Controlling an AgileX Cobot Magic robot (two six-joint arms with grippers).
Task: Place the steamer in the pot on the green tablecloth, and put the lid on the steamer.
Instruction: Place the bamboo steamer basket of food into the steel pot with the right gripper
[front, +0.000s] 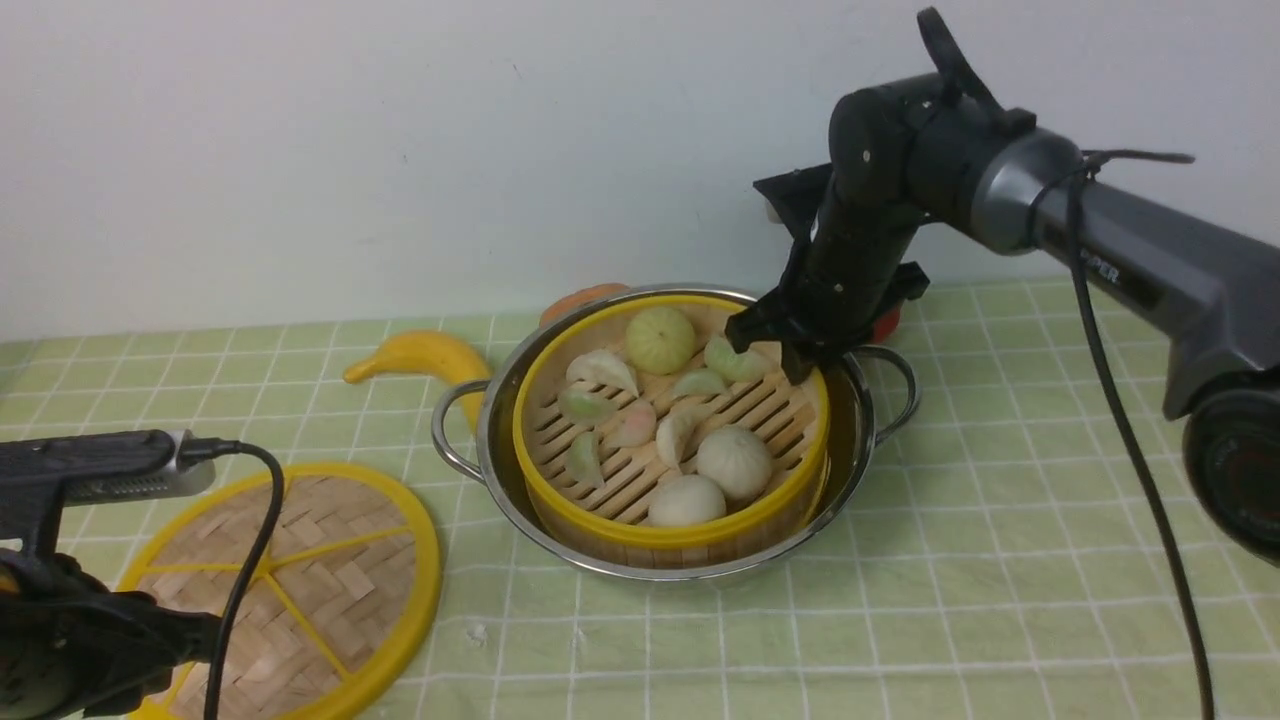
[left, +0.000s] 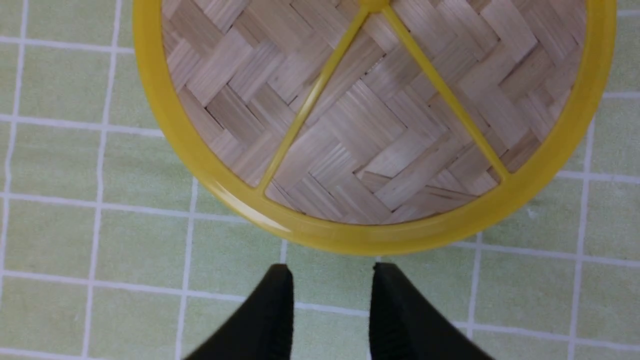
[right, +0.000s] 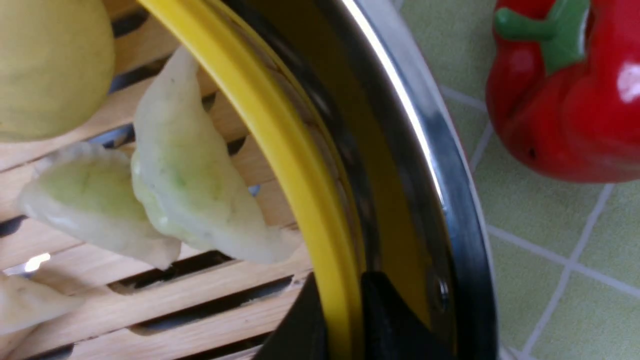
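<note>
The steamer (front: 640, 535), a bamboo basket with yellow rims and pale dumplings and buns on its slatted floor, sits inside the shiny pot (front: 497, 405) on the green tablecloth (front: 1000, 560). My right gripper (front: 770, 358) is shut on the steamer's far right rim. In the right wrist view its two fingers straddle the yellow rim (right: 280, 140) just inside the pot wall (right: 425, 150). The lid (front: 330, 580), a flat woven disc with yellow spokes, lies on the cloth at the front left. My left gripper (left: 332, 280) hovers open and empty just short of the lid's edge (left: 360, 235).
A yellow banana (front: 420, 355) lies behind the pot on the left. An orange object (front: 585, 298) peeks out behind the pot's far rim. A red pepper (right: 565, 110) stands close to the pot's far right side. A white wall closes the back.
</note>
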